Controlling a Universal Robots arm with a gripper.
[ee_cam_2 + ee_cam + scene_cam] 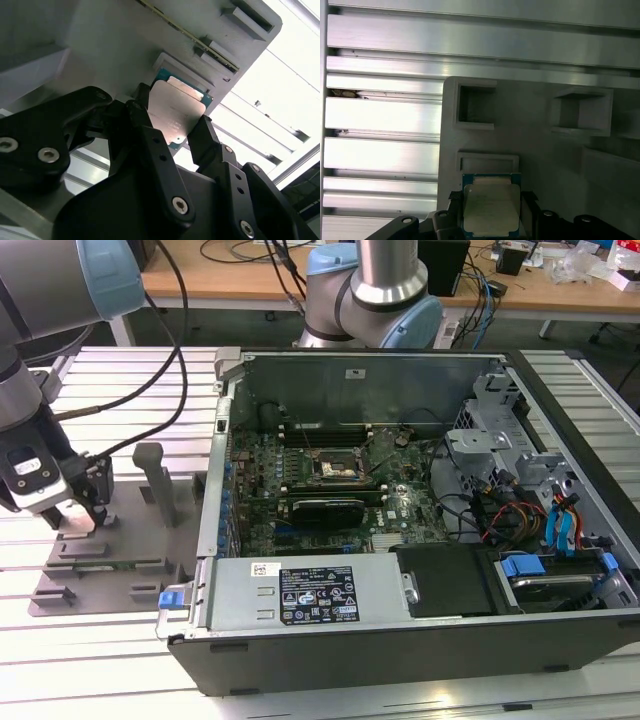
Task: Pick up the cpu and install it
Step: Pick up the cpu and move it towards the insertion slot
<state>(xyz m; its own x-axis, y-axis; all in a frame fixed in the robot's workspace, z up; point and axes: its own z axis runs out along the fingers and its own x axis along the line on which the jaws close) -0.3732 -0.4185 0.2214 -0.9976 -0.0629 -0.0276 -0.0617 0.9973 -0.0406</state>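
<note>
The cpu [175,112] is a small square chip with a silvery top and a green rim. In both wrist views it lies between my black fingers [150,135], which press on two opposite edges. In the first wrist view the cpu [491,210] sits just off a small raised frame of the grey fixture plate [535,140]. My gripper [80,518] hangs low over that fixture plate [110,570] at the exterior view's left. The black socket [335,468] with its metal frame lies on the motherboard inside the open computer case [330,375].
Upright grey posts [155,480] rise from the fixture plate beside my gripper. The case's left wall [218,470] stands between the plate and the motherboard. A power supply [310,595] fills the case's near side. A second arm's base [375,290] stands behind the case.
</note>
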